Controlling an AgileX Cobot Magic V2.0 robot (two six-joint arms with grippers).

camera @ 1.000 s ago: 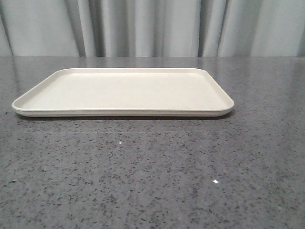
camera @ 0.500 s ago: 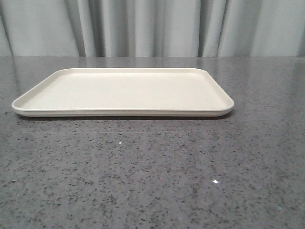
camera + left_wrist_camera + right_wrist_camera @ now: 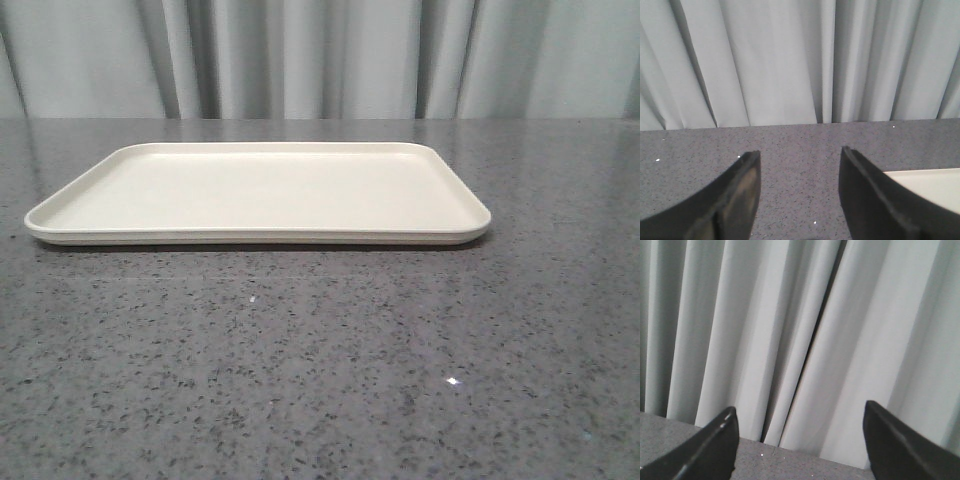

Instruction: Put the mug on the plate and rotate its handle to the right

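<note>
Plate point(image 3: 258, 192) bare | left hand point(image 3: 799, 187) – right hand point(image 3: 799, 440) spread (nothing held)

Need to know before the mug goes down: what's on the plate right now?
Nothing shows on the plate: its whole cream surface is bare in the front view. The mug appears in no view. Both grippers, left and right, are open and hold nothing.

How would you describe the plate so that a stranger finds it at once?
Look at the grey speckled table in front of the pale curtain. On it lies the plate, a wide, flat, cream rectangle with rounded corners and a low rim. Nothing stands on it.
</note>
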